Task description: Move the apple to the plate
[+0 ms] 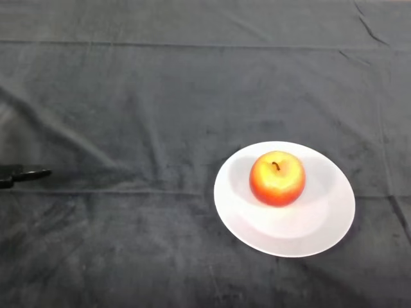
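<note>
A red and yellow apple (277,178) sits upright on a white plate (321,224), a little above the plate's middle, stem up. The plate lies on the dark cloth at the right of centre. Only a black tip of my left hand (26,174) shows at the far left edge, low over the cloth and far from the plate and the apple. It holds nothing that I can see.
A dark cloth (160,96) with folds and creases covers the whole table.
</note>
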### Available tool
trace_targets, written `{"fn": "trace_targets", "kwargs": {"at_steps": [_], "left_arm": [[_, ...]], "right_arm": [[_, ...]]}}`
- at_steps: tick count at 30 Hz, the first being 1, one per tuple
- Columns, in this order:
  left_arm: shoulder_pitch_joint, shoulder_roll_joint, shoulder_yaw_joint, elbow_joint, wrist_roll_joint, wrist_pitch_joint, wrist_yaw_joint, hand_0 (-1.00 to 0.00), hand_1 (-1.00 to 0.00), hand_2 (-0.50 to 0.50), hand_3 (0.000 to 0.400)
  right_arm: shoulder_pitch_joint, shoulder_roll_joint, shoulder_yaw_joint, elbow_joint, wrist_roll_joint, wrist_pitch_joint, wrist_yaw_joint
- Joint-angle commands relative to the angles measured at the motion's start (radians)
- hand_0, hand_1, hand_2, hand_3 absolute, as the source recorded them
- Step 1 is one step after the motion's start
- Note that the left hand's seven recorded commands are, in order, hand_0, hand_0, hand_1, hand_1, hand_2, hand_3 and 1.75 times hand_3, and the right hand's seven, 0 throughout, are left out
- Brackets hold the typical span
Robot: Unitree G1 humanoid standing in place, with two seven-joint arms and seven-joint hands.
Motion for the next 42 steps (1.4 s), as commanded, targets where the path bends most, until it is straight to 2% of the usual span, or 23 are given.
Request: {"fn": "trace_targets", "kwargs": {"at_steps": [1,8,25,42], "left_arm": [[0.051,0.069,0.042,0.029,-0.021,0.025,0.016,0.00,0.00,0.00,0.000],[0.069,0.092,0.118,0.036,-0.058,0.063,0.037,0.00,0.00,0.00,0.000],[0.062,0.081,0.306,0.039,-0.174,0.179,0.095,0.00,0.00,0.00,0.000],[0.053,0.058,0.403,0.008,-0.214,0.224,0.077,0.00,0.00,0.00,0.000]], "right_arm": [[-0.015,-0.018,-0.0033,-0.002,0.0179,-0.008,0.0011],[-0.015,-0.018,-0.0033,-0.002,0.0179,-0.008,0.0011],[-0.015,-0.019,-0.0034,-0.001,0.0180,-0.008,0.0014],[-0.015,-0.019,-0.0036,-0.001,0.0181,-0.008,0.0017]]}}
